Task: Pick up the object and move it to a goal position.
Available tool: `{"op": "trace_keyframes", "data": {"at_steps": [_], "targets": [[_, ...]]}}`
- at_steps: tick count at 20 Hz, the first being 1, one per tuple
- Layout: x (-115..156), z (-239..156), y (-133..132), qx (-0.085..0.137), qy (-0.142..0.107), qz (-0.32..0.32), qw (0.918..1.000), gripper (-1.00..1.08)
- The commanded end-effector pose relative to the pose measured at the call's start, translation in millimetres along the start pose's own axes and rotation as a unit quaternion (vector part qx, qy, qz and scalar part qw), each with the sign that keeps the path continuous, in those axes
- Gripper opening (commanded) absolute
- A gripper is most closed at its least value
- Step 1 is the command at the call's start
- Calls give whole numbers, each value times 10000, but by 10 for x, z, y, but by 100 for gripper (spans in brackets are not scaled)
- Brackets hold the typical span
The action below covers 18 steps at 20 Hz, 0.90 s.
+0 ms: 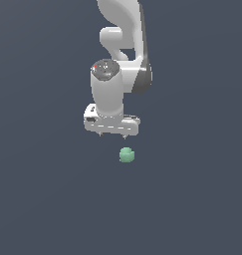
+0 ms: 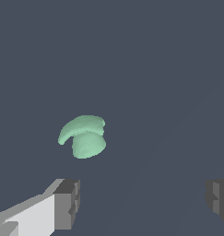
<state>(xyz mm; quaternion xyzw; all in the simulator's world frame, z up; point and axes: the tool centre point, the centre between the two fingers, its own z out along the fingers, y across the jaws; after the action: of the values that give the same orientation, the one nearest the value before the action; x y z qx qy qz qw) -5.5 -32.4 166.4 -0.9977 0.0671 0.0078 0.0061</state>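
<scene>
The object [image 1: 126,155] sits alone on the dark tabletop [image 1: 43,199], a small mint-green piece. From the exterior view it reads as a blocky lump, but the wrist view shows it more like a mushroom: a curved cap over a short stub [image 2: 85,138]. It lies just below the tool [image 1: 112,135] in the exterior view, a little toward that view's right, and nothing is touching it. The tool hangs from the white arm [image 1: 110,89] with its fingers [image 2: 67,203] spread wide and empty. I take that as readiness: the jaws are parted well beyond the object's width so they can drop around it. To my eye the tool is not yet centred over it, so some sideways correction seems needed before descending. No goal marker shows.
</scene>
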Motion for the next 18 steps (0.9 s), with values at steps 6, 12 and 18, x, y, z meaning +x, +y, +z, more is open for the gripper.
{"op": "trace_keyframes", "data": {"at_steps": [6,12,18], "targets": [[18,69,-59,17,-8,560,9984,100],[40,156,-131,32,-17,1273,9919,100],[63,249,-210,39,-24,2050,9788,100]]}}
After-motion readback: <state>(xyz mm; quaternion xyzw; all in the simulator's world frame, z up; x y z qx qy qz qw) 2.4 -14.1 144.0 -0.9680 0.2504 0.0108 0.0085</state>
